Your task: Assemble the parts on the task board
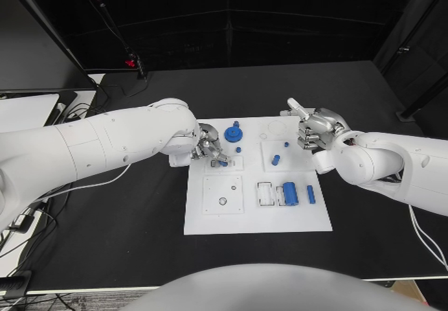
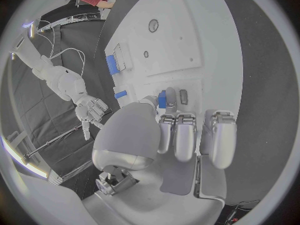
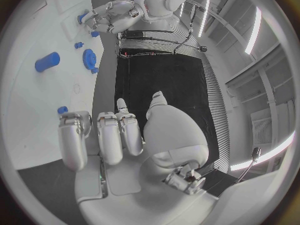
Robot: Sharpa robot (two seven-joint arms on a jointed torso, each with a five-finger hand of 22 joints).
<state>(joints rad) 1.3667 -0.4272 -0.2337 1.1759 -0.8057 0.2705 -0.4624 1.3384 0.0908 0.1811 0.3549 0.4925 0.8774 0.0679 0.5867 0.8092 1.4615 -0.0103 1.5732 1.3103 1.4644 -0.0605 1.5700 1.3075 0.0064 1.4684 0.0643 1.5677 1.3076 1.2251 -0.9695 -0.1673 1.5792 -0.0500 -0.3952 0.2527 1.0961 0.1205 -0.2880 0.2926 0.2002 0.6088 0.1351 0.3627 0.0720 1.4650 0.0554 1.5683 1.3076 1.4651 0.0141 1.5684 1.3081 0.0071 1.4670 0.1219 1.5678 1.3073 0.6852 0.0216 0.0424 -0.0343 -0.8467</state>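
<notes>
The white task board [image 1: 257, 214] lies in the middle of the black table. My left hand [image 1: 210, 148] is over the board's left upper part and pinches a small blue part [image 2: 162, 99] between thumb and fingertip, just above the board. A blue gear [image 1: 234, 135] and a small blue peg [image 1: 239, 149] are beside it. My right hand [image 1: 317, 129] hovers over the board's upper right edge, fingers [image 3: 106, 135] curled in and holding nothing. A blue peg [image 1: 276, 159] stands near it. A blue cylinder [image 1: 291, 193] and a thin blue bar [image 1: 311, 194] lie lower right.
A white block with a round recess [image 1: 223, 194] sits at the board's lower left, and white holders [image 1: 266, 194] lie beside the cylinder. Cables [image 1: 56, 188] trail off the table's left side. Bare black table surrounds the board.
</notes>
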